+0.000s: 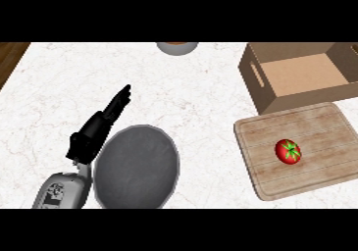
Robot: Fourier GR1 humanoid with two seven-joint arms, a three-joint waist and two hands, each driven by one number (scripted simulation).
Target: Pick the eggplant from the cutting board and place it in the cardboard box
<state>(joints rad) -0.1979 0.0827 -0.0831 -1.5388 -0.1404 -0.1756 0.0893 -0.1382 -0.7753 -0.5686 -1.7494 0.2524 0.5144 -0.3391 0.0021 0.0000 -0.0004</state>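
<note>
KITCHEN COUNTER (196, 98): My left hand (94, 130) lies open, fingers straight and pointing to the far side, holding nothing, just left of a grey plate (136, 166). My right hand is out of sight. The cutting board (312, 127) sits at the near right. The only thing on it is a red tomato (288, 151) with a green top, not an eggplant, near the middle. The tomato is well apart from my left hand, with the plate and bare counter between. The cardboard box (301, 73) stands open just beyond the cutting board's far edge. The reach looks better suited to my right hand: come down from above, curl round the tomato's sides, lift clear, and release only once past the box's near wall.
</note>
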